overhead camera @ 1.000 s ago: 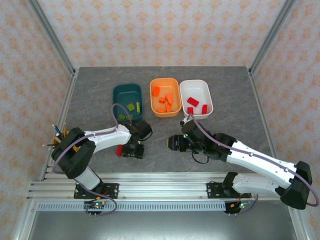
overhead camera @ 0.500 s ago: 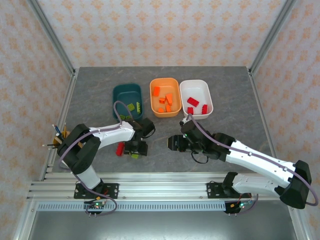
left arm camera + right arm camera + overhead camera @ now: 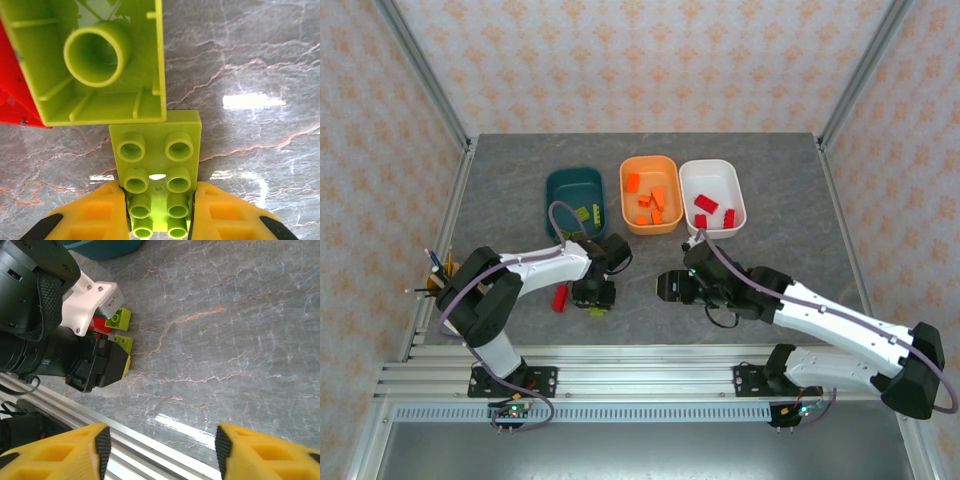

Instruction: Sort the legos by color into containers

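My left gripper [image 3: 158,212] is shut on a flat yellow-green lego [image 3: 157,165] that lies studs-up on the table. Just beyond it an upturned yellow-green lego [image 3: 95,60] touches its far end, with a red lego [image 3: 10,95] to the left. From above, the left gripper [image 3: 592,296] sits beside the red lego [image 3: 560,298]. The right gripper [image 3: 666,287] hovers to the right, and its jaws [image 3: 160,442] are open with nothing between them. The teal container [image 3: 552,190] holds yellow-green legos, the orange container [image 3: 625,195] orange ones, and the white container [image 3: 712,182] red ones.
A cup of pens [image 3: 440,272] stands at the table's left edge. An aluminium rail [image 3: 640,375] runs along the near edge under both arms. The right wrist view catches the left gripper [image 3: 100,367] and the loose legos [image 3: 118,319] close to that rail.
The left gripper has shifted slightly right and its jaws have closed on the flat yellow-green lego. The right arm has stayed in place.
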### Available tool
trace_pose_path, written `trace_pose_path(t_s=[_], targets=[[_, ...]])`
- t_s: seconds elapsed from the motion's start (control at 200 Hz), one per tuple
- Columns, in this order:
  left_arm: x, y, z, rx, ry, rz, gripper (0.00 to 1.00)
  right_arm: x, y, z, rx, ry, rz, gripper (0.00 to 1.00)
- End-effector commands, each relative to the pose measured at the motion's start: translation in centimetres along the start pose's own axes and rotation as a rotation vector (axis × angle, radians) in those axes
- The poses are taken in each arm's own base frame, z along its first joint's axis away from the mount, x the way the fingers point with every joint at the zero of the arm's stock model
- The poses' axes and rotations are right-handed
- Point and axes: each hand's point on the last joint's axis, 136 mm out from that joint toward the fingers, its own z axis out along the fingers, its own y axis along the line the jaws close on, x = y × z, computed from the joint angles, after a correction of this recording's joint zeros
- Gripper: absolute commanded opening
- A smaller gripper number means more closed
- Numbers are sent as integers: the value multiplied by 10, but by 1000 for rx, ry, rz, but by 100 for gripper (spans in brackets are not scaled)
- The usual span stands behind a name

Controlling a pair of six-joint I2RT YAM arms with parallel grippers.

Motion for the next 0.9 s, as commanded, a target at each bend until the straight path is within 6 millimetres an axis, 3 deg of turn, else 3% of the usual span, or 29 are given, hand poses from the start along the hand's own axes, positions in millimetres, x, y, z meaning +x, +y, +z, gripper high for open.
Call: trace_pose_path(t_s=[0.0,0.21,0.415,0.575,0.666,0.721,0.896], targets=[[-20,-8,1,21,-84,-10,22,-5,-16,-7,30,-47,26,67],[-31,-18,-40,58,-143,-18,22,-13,-27,-1,-70,-41,169,78],[-52,-18,-99,98,-211,-43,22,-34,3,-2,-256,-65,207,88],[-85,4,-140,142,-263,-111,22,-56,27,6,-308,-78,185,90],[-109,20,-155,143,-291,-138,22,-77,43,14,-328,-117,181,90],[-123,29,-160,136,-300,-140,22,-93,57,16,-354,-146,171,90],[-173,58,-157,84,-321,-198,22,-133,89,48,-323,-164,143,87]])
